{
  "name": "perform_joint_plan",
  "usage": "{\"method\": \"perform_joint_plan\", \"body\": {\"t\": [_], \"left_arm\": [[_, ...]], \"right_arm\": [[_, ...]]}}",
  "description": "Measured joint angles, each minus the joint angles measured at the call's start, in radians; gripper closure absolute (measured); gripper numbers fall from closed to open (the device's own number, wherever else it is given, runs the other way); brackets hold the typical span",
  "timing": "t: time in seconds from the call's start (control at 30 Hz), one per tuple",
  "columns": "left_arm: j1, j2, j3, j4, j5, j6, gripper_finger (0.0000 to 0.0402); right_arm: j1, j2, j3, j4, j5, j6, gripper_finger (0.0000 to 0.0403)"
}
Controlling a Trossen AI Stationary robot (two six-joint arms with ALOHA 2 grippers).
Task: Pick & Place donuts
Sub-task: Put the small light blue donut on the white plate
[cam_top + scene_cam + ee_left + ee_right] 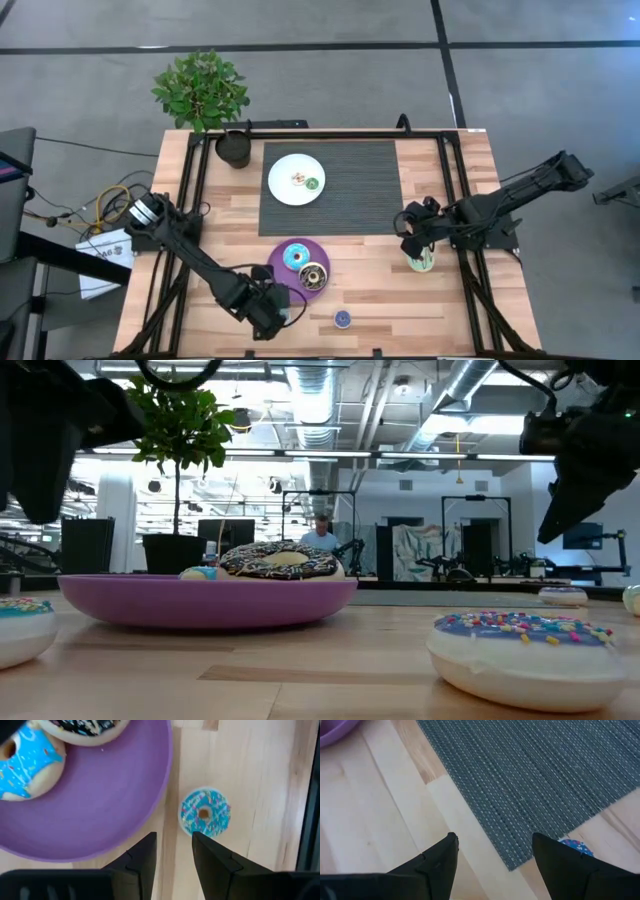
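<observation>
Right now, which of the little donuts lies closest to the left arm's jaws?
The small blue-iced sprinkled donut lying alone on the bare wooden table, just beside the purple plate; the other donuts sit on plates or farther away.

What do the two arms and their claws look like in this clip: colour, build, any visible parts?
Both arms are dark, near black, built of slim jointed links. The left arm has a silvery ribbed cylinder at its base. The left claw and right claw each end in two flat, dark, wedge-shaped fingers. No markings show.
</observation>
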Motion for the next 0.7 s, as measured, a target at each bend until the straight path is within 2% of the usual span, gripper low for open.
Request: {"method": "perform_joint_plan", "body": {"t": [0.33, 0.5, 0.7], "left_arm": [[0.016, 0.0, 0.0, 0.014, -0.002, -0.016, 0.0275], [0.013, 0.0, 0.0, 0.015, 0.003, 0.003, 0.0222], [0.011, 0.0, 0.0, 0.015, 0.073, 0.086, 0.0136]], "right_arm": [[0.004, 0.067, 0.0, 0.067, -0.004, 0.001, 0.0158], [0.004, 0.084, 0.0, 0.097, -0.005, 0.0, 0.0158], [0.004, 0.088, 0.0, 0.095, -0.005, 0.0, 0.0159]]}}
